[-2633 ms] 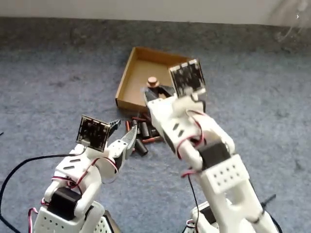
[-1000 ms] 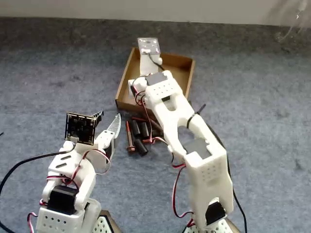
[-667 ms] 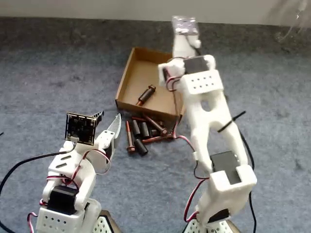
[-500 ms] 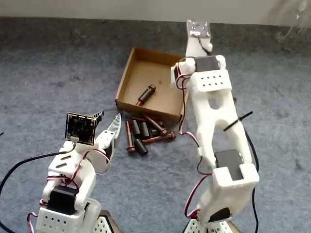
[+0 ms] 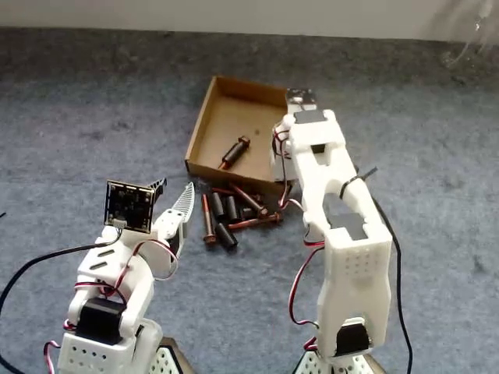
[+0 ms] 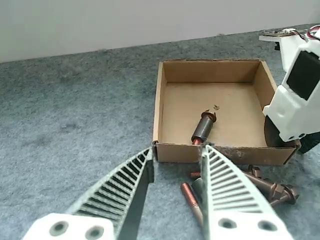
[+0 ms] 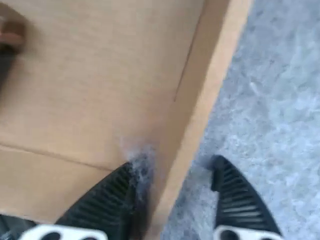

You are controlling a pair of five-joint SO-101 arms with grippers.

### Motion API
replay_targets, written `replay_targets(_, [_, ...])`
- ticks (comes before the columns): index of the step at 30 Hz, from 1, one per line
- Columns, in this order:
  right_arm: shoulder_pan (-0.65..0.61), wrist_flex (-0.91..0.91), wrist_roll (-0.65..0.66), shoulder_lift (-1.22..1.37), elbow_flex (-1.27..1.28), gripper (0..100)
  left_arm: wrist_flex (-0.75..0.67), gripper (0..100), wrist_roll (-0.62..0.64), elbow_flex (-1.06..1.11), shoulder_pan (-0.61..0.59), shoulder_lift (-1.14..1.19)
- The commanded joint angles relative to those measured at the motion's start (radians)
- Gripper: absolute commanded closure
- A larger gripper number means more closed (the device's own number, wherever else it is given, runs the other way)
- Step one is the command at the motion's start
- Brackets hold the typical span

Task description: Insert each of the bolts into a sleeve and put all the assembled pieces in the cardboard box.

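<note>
High view first: the right arm (image 5: 335, 210), stretched beyond the shallow brown cardboard box (image 5: 199, 128) half a second ago, has swung back and dropped onto the box's right wall. The assembled piece (image 5: 233, 150), a copper-coloured bolt seated in a black sleeve, was in its grasp earlier and now lies free on the box floor, towards the near wall. That makes one piece delivered.

In the right wrist view the right gripper (image 7: 175, 170) is spread and empty, straddling the wall with one finger inside the box and the other over the grey carpeted table (image 7: 280, 90).

The left gripper (image 5: 178, 195) has not shifted over the last second. It hangs with its jaws moderately apart and empty, towards the table's near edge, facing the pile against the box's near wall. There the loose copper-coloured bolts (image 5: 207, 218) and loose black sleeves (image 5: 226, 234) lie jumbled together, so most of the job remains. The right gripper will probably need to lift clear of the wall before going for the pile.
</note>
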Motion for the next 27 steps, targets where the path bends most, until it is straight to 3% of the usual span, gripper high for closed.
replay_targets(1, [0.031,-0.013,0.133,-0.016,-0.013,96.2,-0.017,85,-0.011,-0.004,0.016,0.001])
replay_targets(7, [0.070,-0.007,0.359,-0.016,-0.012,97.2,-0.017,85,-0.011,-0.004,0.016,0.001])
replay_targets(14, [0.071,-0.007,0.470,-0.021,-0.012,96.8,-0.017,85,-0.011,-0.008,0.015,0.001])
replay_targets(17, [0.070,-0.004,0.468,-0.021,-0.012,96.0,-0.017,85,-0.011,-0.015,0.010,0.001])
replay_targets(21, [0.071,-0.004,0.371,-0.024,-0.013,83.5,0.000,85,-0.023,-0.018,0.008,0.001])
replay_targets(24, [0.064,0.004,0.333,-0.036,-0.059,75.6,0.098,85,-0.097,-0.076,-0.007,0.002])
replay_targets(27, [0.051,0.081,0.284,-0.065,-0.174,75.2,0.242,85,-0.103,-0.168,-0.099,0.002])
